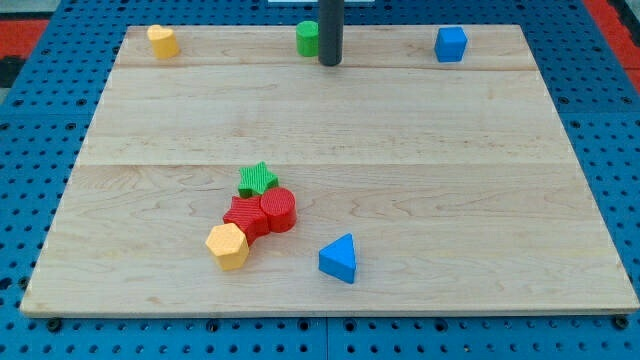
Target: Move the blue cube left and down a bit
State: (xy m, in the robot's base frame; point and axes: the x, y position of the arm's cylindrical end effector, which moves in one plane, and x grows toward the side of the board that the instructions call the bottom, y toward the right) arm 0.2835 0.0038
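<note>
The blue cube [451, 44] sits on the wooden board near the view's top right. My tip [330, 62] stands at the view's top middle, well to the left of the blue cube and touching or just right of a green cylinder [308, 38]. The rod rises out of the view's top.
A yellow block [163, 41] sits at the top left. A cluster lies lower middle: a green star [257, 179], a red cylinder [279, 209], a red star-like block [246, 215] and a yellow hexagonal block [228, 245]. A blue triangular block [339, 258] lies to its right. The board's top edge [400, 26] is close behind the cube.
</note>
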